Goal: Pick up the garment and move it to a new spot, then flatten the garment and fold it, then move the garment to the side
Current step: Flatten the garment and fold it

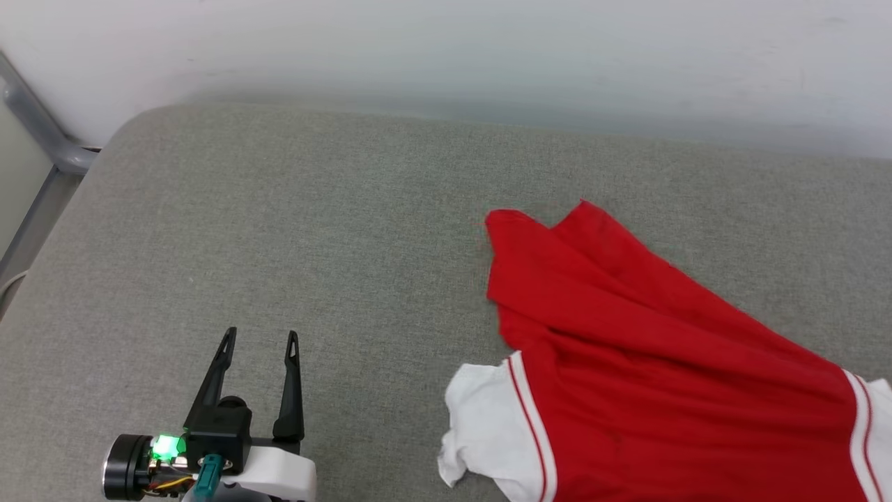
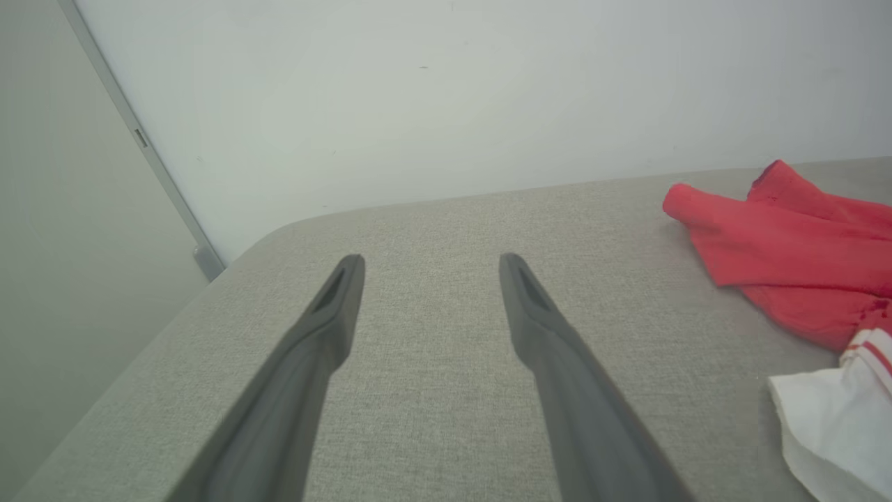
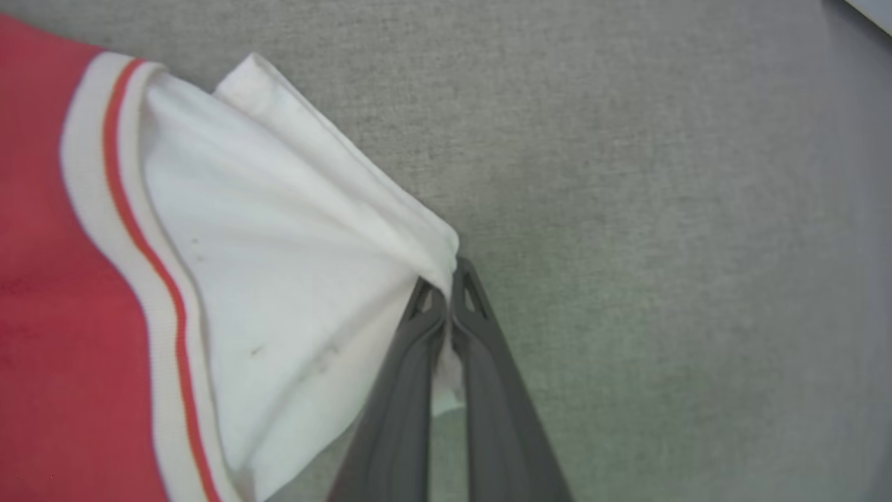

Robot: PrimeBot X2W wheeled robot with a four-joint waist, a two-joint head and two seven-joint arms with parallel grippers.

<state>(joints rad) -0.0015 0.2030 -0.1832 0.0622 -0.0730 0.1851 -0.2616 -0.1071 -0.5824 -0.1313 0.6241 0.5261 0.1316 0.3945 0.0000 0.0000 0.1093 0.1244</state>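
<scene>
While my right gripper (image 3: pixel 449 279) is pressed together on the edge of a white sleeve (image 3: pixel 279 230) — cloth bunched between the tips — my left gripper (image 1: pixel 260 336) hangs over bare grey cushion (image 1: pixel 313 209), fingers spread wide and holding nothing. The garment (image 1: pixel 627 348) lies on the cushion to the right of that hand, well apart from it. Its long axis runs slantwise: sleeves and striped trim nearest me, the red body narrowing away and leftward to a folded end pointing at the pale wall (image 1: pixel 446 49). Its near edge is cut off in the head view, so I cannot tell where the collar sits.
</scene>
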